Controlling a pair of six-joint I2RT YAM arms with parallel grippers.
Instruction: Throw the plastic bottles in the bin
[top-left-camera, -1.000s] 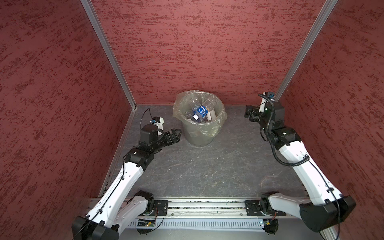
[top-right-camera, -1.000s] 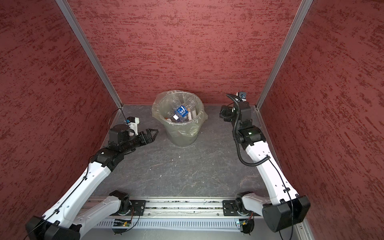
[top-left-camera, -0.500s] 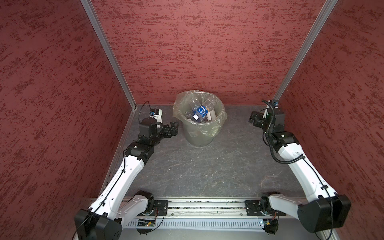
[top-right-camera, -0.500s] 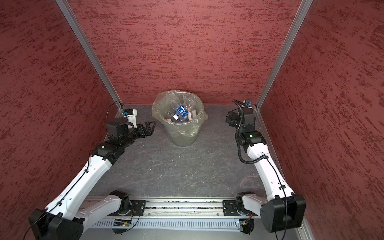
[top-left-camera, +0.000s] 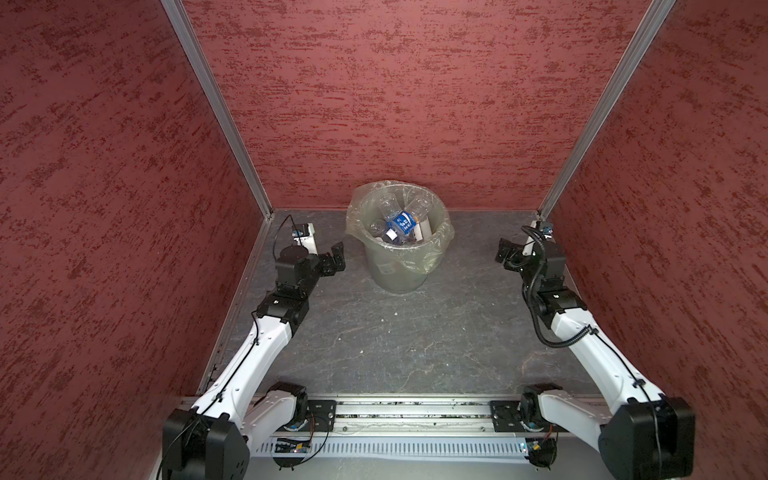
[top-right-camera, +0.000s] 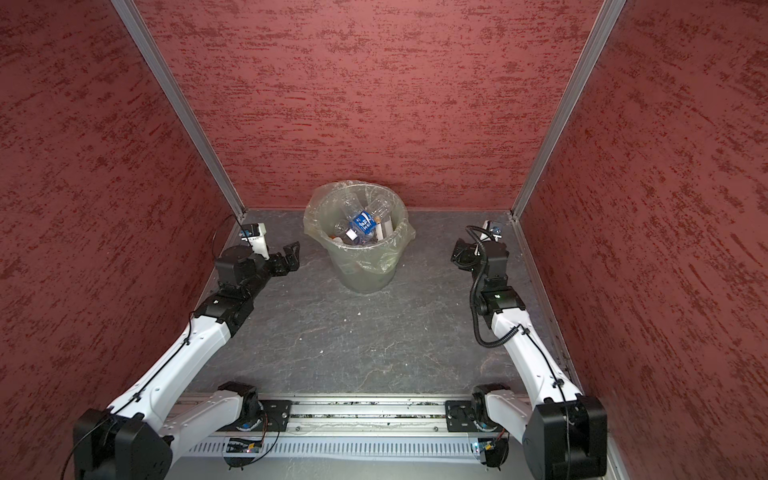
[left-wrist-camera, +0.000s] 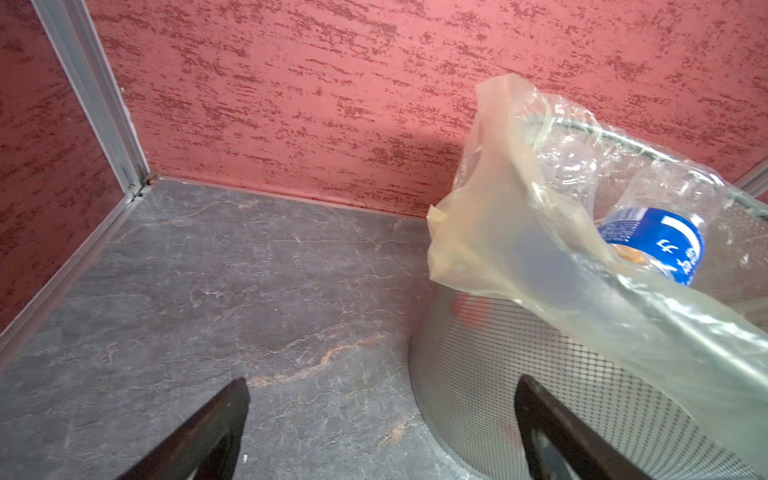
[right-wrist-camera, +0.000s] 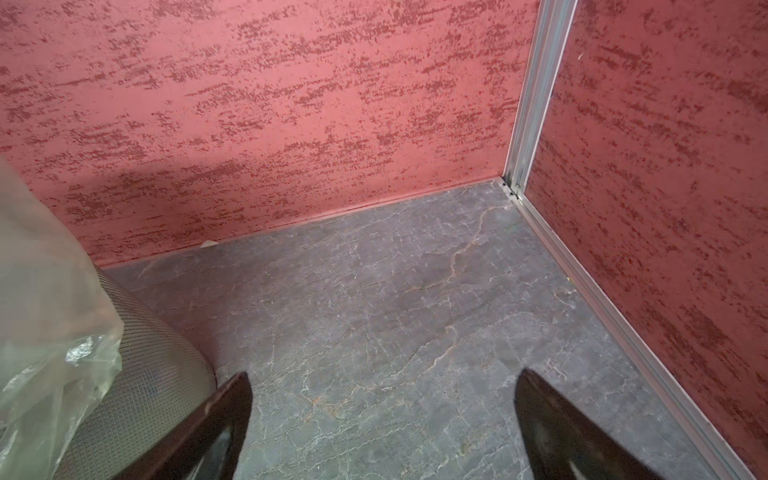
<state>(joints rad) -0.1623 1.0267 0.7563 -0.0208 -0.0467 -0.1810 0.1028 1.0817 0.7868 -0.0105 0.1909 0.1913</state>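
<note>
The bin (top-left-camera: 400, 272) (top-right-camera: 365, 274), a grey-green mesh bucket with a translucent liner over its rim, stands at the back middle of the grey floor. Several plastic bottles (top-left-camera: 400, 222) (top-right-camera: 362, 222) lie inside it, the top one blue-labelled. In the left wrist view the bin (left-wrist-camera: 498, 374) is close by, with the blue-labelled bottle (left-wrist-camera: 656, 245) showing over the liner. My left gripper (top-left-camera: 337, 258) (top-right-camera: 291, 255) (left-wrist-camera: 382, 380) is open and empty just left of the bin. My right gripper (top-left-camera: 505, 253) (top-right-camera: 459, 253) (right-wrist-camera: 384, 374) is open and empty to the bin's right; the bin (right-wrist-camera: 158, 374) shows at that view's edge.
Red textured walls close in the left, back and right sides, with aluminium posts (top-left-camera: 216, 108) (top-left-camera: 598, 108) in the back corners. The metal rail (top-left-camera: 415, 411) that carries both arm bases runs along the front edge.
Both arms have moved. The left gripper has turned and moved a little away from the bin; the right gripper has come down lower. Both stayed open.
</note>
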